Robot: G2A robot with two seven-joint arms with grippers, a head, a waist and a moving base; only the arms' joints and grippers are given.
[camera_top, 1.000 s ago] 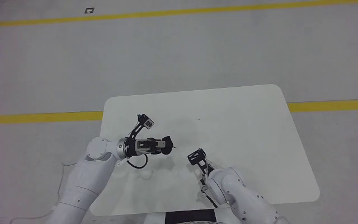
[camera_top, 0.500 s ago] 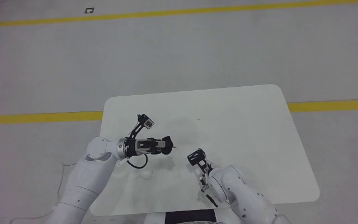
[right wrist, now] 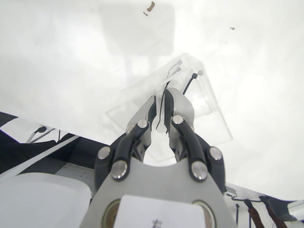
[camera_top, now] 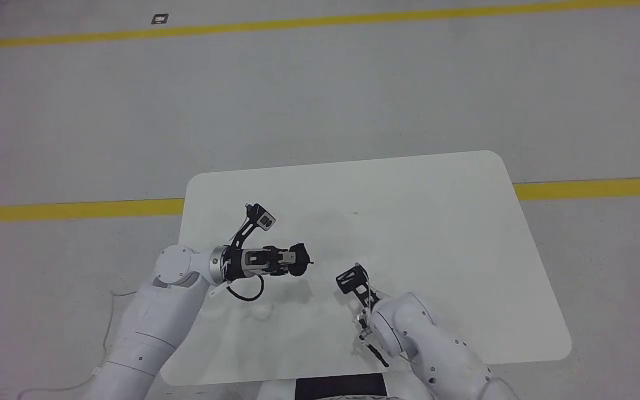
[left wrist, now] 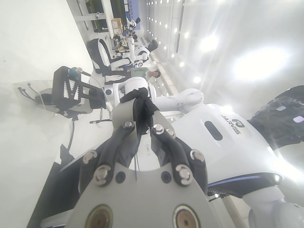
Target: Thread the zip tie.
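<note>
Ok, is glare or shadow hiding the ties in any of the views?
Left wrist view: ceiling lights flare across the frame, but the left fingers show. Right wrist view: soft shadow on the table, tie plain. Top view: even light.

The left arm (camera_top: pixel 165 300) comes in over the table's near left corner, forearm lying level and the left gripper (camera_top: pixel 303 258) pointing sideways along the near edge. Its fingers are pressed together on a zip tie (left wrist: pixel 136 167). The right arm (camera_top: pixel 420 340) is bent over the near edge, wrist turned down. The right gripper (right wrist: pixel 163 93) points at the tabletop, fingers drawn in on a second tie (right wrist: pixel 161 110).
</note>
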